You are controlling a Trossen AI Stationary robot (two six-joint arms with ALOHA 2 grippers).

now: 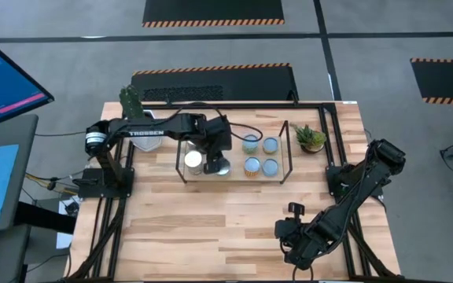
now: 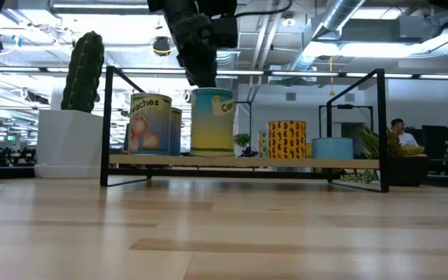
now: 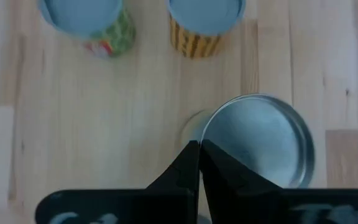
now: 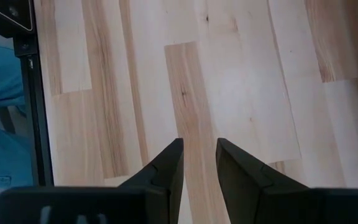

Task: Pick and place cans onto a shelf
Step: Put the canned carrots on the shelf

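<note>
Grey floor with striped hazard mats surrounded the wooden desk (image 1: 226, 212) in the high view; the shelf (image 1: 234, 179) stood near its far edge holding the cans (image 1: 259, 156), the left gripper (image 1: 215, 163) hung above a silver-topped can (image 1: 193, 160), and the right gripper (image 1: 289, 230) waited over bare wood near the front; from the low view, cans stood along the shelf board, a cactus (image 2: 84, 71) beside it; the left wrist view showed its fingers (image 3: 185, 171) closed, empty, above a silver lid (image 3: 260, 140); the right wrist view showed fingers (image 4: 166, 165) slightly parted.
</note>
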